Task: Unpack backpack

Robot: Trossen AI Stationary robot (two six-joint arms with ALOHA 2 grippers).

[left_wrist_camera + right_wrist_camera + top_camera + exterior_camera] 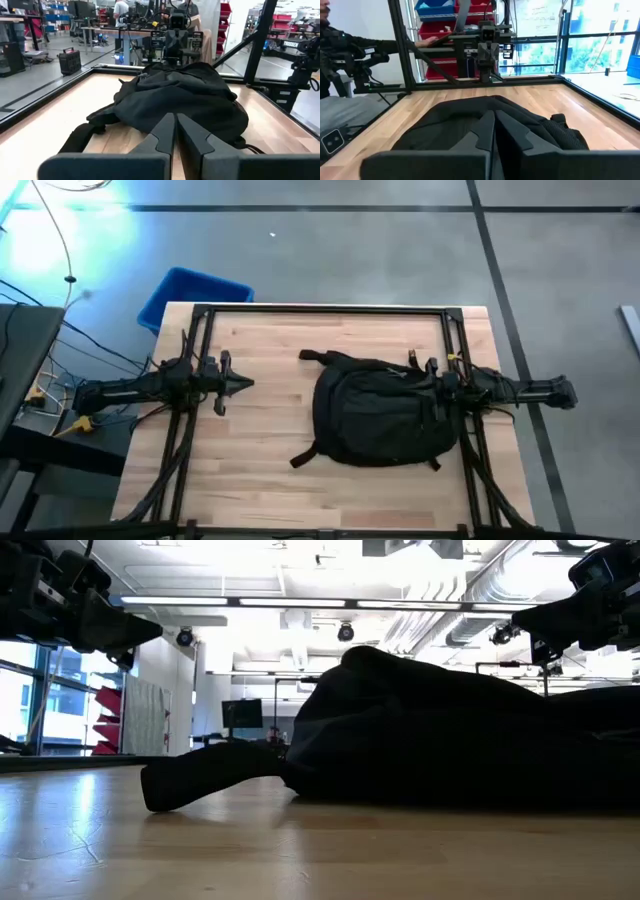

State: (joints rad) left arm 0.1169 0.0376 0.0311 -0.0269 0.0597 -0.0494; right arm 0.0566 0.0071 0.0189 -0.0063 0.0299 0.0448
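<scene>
One backpack (385, 410) on wood table (260, 470), workshop behind.

backpack (385, 412) on table's (260, 380) right half

Low view: ceiling lights (300, 602) glaring, backpack (460, 740) perhaps pure silhouette; tabletop evenly lit overhead.

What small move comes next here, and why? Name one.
Probably open the right tool and lower it onto the backpack. Both tools are shut and hold nothing, the backpack lies closed on the table, and the right tool hangs just above its edge, while the left tool waits farther off.
</scene>
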